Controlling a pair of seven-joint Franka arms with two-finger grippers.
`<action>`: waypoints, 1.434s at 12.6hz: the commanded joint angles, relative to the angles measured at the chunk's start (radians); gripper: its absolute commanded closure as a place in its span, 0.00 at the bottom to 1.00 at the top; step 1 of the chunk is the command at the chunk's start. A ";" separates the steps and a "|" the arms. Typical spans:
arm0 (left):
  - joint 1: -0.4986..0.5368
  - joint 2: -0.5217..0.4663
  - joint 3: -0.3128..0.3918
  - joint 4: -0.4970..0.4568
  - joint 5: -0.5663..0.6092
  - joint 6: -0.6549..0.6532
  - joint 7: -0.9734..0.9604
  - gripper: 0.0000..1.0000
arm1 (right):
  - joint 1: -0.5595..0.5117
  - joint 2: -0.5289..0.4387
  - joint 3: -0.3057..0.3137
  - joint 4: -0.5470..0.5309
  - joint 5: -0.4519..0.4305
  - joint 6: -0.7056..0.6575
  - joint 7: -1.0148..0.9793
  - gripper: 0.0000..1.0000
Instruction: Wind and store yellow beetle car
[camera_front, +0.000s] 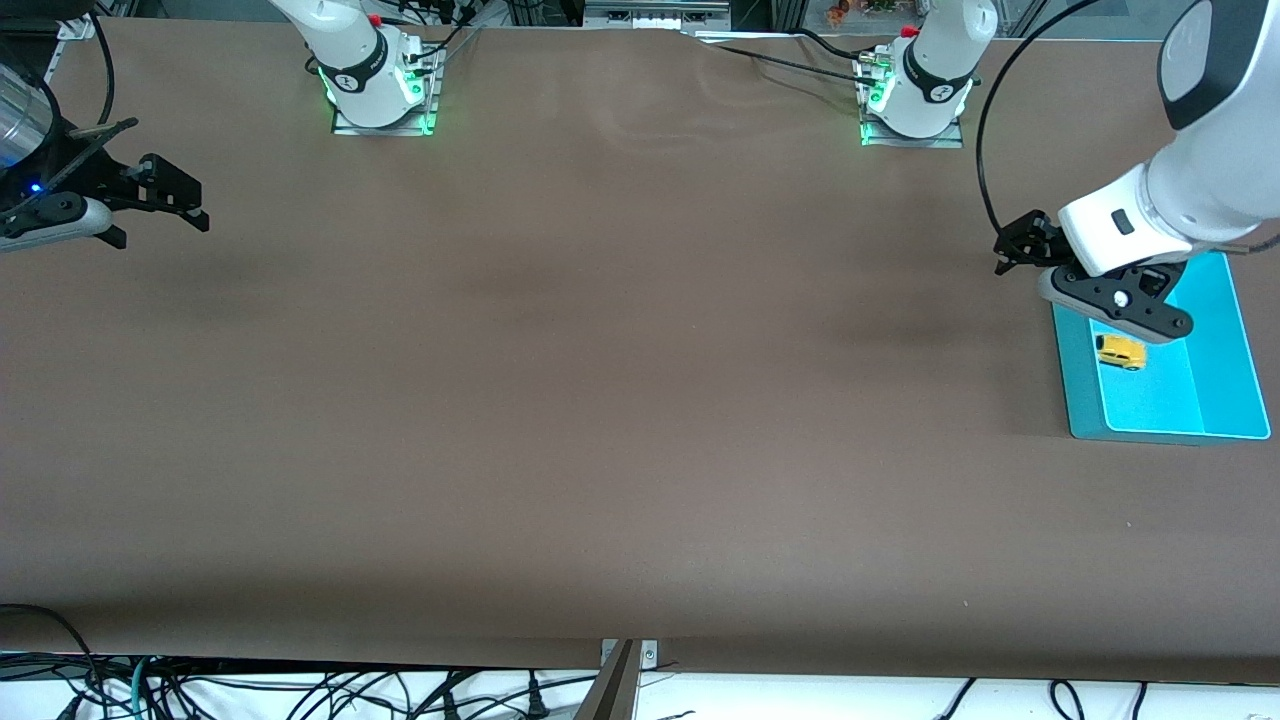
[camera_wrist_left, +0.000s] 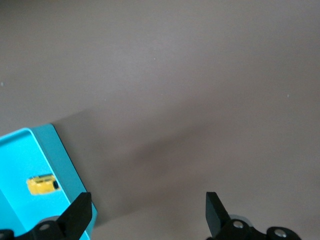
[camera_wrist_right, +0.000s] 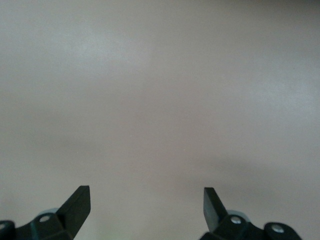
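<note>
The yellow beetle car (camera_front: 1120, 352) (camera_wrist_left: 42, 184) lies inside a teal tray (camera_front: 1075, 390) (camera_wrist_left: 59, 150) at the left arm's end of the table. My left gripper (camera_front: 1006, 250) (camera_wrist_left: 148, 202) hangs open and empty over the bare table, just off the tray's corner nearest the robot bases; it is apart from the car. At the right arm's end of the table my right gripper (camera_front: 200, 205) (camera_wrist_right: 146, 197) waits over bare table, open, with nothing between its fingers.
The brown table (camera_front: 620, 400) stretches bare between the two arms. The arm bases (camera_front: 380, 95) (camera_front: 915, 105) stand along its edge farthest from the front camera. Cables (camera_front: 300, 695) hang below the near edge.
</note>
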 joint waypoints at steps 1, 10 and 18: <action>-0.014 -0.003 0.011 0.016 -0.018 -0.023 -0.061 0.00 | 0.003 0.003 -0.001 0.019 -0.008 -0.019 -0.001 0.00; -0.121 -0.046 0.200 0.102 -0.061 -0.115 -0.228 0.00 | 0.003 0.003 -0.001 0.017 -0.008 -0.019 -0.006 0.00; -0.148 -0.032 0.244 0.099 -0.064 -0.141 -0.219 0.00 | 0.003 0.003 -0.001 0.017 -0.010 -0.019 -0.006 0.00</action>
